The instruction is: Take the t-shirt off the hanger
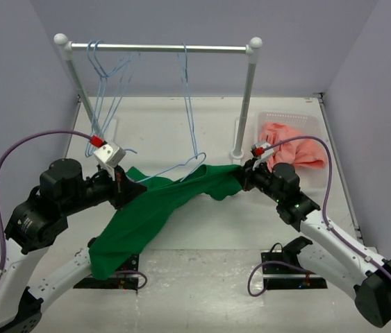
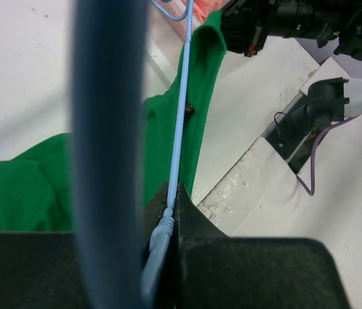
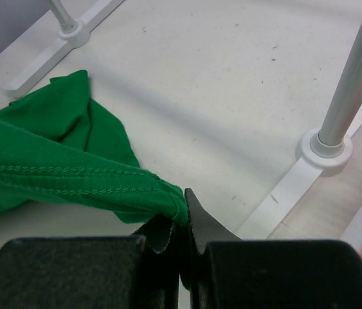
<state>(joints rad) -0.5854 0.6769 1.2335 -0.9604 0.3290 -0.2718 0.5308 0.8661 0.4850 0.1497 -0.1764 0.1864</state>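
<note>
Top external: left claw [image 1: 126,187] clamps thin light-blue wire hanger [image 1: 174,170], right claw [image 1: 245,173] pinches bright green cloth t-shirt [image 1: 146,215] (mid-strip, I reckon); next I'd pull apart.

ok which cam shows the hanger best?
Top external: the hanger shows its hook and the wire running back to the left gripper, above the t-shirt. Left wrist shows the twisted neck pinched in the jaws, a curved end at the top and a thick blur of wire up close. Right wrist shows none of it.
</note>
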